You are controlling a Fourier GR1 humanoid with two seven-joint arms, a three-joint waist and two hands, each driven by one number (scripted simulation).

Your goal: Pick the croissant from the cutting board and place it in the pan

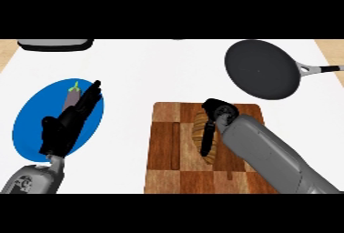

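Right hand (216,119) curled onto croissant (201,136) | cutting board (168,145) | left hand (67,123) open, fingers straight

Bare white counter (168,73) lies open between the cutting board (168,145) and the pan (262,68).

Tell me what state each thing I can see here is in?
Croissant: lying on the cutting board, right hand's fingers on it.
Cutting board: flat on the counter, holding the croissant.
Pan: empty, handle pointing right.
Blue plate: holds a small eggplant.
Right hand: down on the croissant; grip unclear.
Left hand: open, resting over the plate.
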